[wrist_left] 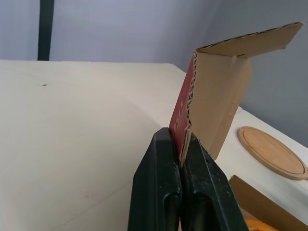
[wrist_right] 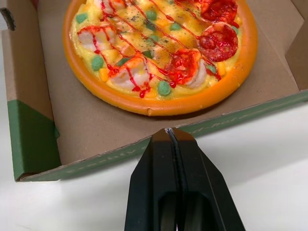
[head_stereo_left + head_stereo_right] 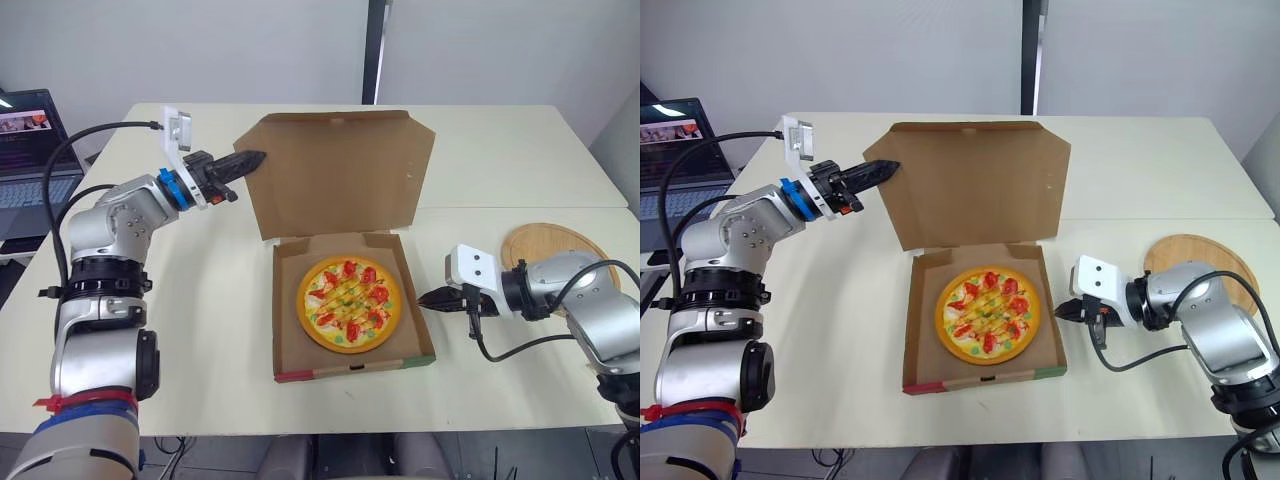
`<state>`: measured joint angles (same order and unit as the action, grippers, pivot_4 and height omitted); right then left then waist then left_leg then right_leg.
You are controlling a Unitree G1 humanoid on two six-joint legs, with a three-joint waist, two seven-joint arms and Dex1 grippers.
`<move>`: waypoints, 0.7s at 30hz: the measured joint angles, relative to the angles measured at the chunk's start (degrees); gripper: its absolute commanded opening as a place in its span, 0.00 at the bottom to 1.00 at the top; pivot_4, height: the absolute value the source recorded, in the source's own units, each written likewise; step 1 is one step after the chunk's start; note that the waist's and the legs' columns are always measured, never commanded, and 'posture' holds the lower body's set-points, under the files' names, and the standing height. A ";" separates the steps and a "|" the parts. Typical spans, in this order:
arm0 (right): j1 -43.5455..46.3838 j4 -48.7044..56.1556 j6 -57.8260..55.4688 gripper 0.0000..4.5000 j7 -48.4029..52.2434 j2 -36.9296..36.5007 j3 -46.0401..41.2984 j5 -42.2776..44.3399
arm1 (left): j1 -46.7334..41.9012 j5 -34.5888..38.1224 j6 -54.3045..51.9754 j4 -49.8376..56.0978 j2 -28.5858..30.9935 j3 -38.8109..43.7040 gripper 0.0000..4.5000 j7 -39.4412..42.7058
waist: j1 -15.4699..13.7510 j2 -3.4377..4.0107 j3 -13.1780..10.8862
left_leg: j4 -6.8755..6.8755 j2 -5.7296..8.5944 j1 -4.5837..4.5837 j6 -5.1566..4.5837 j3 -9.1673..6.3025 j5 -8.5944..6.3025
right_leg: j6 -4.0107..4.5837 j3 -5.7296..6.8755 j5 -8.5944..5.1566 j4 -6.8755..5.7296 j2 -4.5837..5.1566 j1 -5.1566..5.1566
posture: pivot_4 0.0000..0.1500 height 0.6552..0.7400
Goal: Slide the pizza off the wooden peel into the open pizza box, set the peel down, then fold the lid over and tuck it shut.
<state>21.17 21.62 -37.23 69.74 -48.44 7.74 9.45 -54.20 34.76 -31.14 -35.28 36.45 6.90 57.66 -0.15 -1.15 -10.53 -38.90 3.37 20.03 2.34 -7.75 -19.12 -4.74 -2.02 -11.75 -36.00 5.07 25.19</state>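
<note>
Pizza (image 3: 349, 303) is already off the peel and lies flat inside the pizza box (image 3: 340, 371), which sits toward the front edge of the worktop (image 3: 200, 300), about midway along it. The pizza does not reach the box walls.

Your right gripper (image 3: 422, 298) is low over the worktop, just beside the box's right wall and pointing at it. Its jaws are clenched on nothing. In the wrist view the tips sit right at the green-striped wall, and you can't tell whether they touch it.

The wooden peel (image 3: 555, 243) lies flat near the right edge of the worktop, behind your right arm, which covers part of it. It is empty and well apart from the box.

The lid (image 3: 340, 170) stands up from the box's back wall, with its flaps folded forward — not yet closed.

Your left gripper (image 3: 255, 157) is raised at the lid's upper left corner. Its jaws grasp the lid's corrugated edge — the cardboard is pinched between them in the wrist view.

A laptop (image 3: 30, 150) sits beyond the far left corner, screen lit.
</note>
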 measured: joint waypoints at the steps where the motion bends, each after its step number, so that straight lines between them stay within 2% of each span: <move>1: -0.44 0.05 -0.23 0.01 -0.56 -0.21 -0.36 0.39 | -0.66 -0.83 0.71 -0.95 -0.49 -0.06 0.00 0.62 | 0.01 0.00 0.00 | 0.00 0.00 0.00 0.00 0.01 0.00 | -0.01 0.00 0.00 0.00 0.00 0.00 | 1.00 1.00; 9: -9.29 -0.45 -0.27 0.01 -4.32 -4.69 -6.77 1.45 | -3.41 -5.88 4.84 -5.97 -2.74 0.08 0.00 3.28 | -0.08 -0.02 -0.01 | -0.01 0.02 0.05 -0.02 -0.01 0.00 | -0.02 0.00 0.01 0.01 0.01 0.03 | 1.00 1.00; 13: -12.28 0.15 -0.39 0.01 -6.30 -3.41 -6.26 2.71 | -3.90 -7.63 6.71 -6.56 -3.42 0.11 0.00 3.99 | -0.01 -0.02 -0.01 | -0.05 0.02 0.05 -0.02 0.03 0.00 | -0.07 -0.04 0.04 0.00 0.01 0.02 | 1.00 1.00; 21: -12.65 4.39 -2.42 0.01 -9.26 -1.02 -3.00 5.22 | -4.79 -9.44 7.86 -7.40 -4.44 0.25 0.00 4.30 | 0.08 -0.02 -0.01 | -0.06 0.03 0.05 -0.02 0.01 0.00 | -0.09 -0.04 0.05 0.01 0.00 0.02 | 1.00 1.00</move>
<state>8.52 26.01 -39.65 60.48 -49.46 4.74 14.67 -58.99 25.32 -23.28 -42.68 32.01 7.15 61.96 -0.06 -1.17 -10.54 -38.96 3.40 20.09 2.31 -7.74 -19.11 -4.83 -2.07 -11.70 -35.99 5.07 25.20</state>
